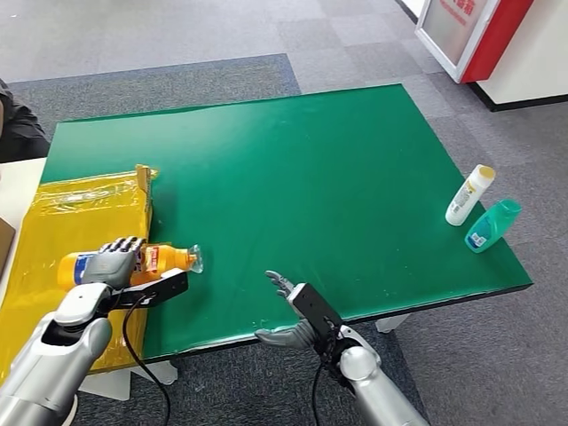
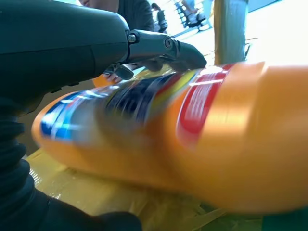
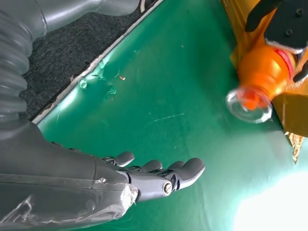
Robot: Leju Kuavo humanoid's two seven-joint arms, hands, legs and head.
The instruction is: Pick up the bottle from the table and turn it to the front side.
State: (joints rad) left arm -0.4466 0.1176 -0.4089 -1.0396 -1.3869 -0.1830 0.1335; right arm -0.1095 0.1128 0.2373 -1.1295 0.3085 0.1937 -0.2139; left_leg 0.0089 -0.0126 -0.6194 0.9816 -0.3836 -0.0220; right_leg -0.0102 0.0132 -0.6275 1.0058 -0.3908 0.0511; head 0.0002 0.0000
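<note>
My left hand (image 1: 118,259) grips the orange plastic bottle with a red, blue and yellow label (image 1: 110,263), dark fingers (image 2: 171,48) curled over the top of its body. The bottle lies on its side, its clear cap (image 1: 195,258) pointing out over the table. In the right wrist view the cap (image 3: 249,103) is transparent, with orange showing through it. In the left wrist view the label (image 2: 120,103) is blurred; I cannot read it. The bottle's base end sits over the yellow, glossy, tape-wrapped box (image 1: 74,222) at the table's left edge; the neck reaches past the box's edge.

My right hand (image 1: 287,306) is empty, fingers (image 3: 160,171) stretched and slightly apart, at the table's near edge, well apart from the bottle.

The flat green table top (image 1: 321,177) carries light scratches near its front edge. At its right edge stand a white bottle with a yellow cap (image 1: 470,193) and a translucent teal bottle (image 1: 493,224), just beside each other, both upright.

Grey carpet tiles (image 1: 201,35) cover the floor. A red and white cabinet (image 1: 482,35) stands at the back right. A person's dark sleeve (image 1: 17,129) shows at the left edge.
</note>
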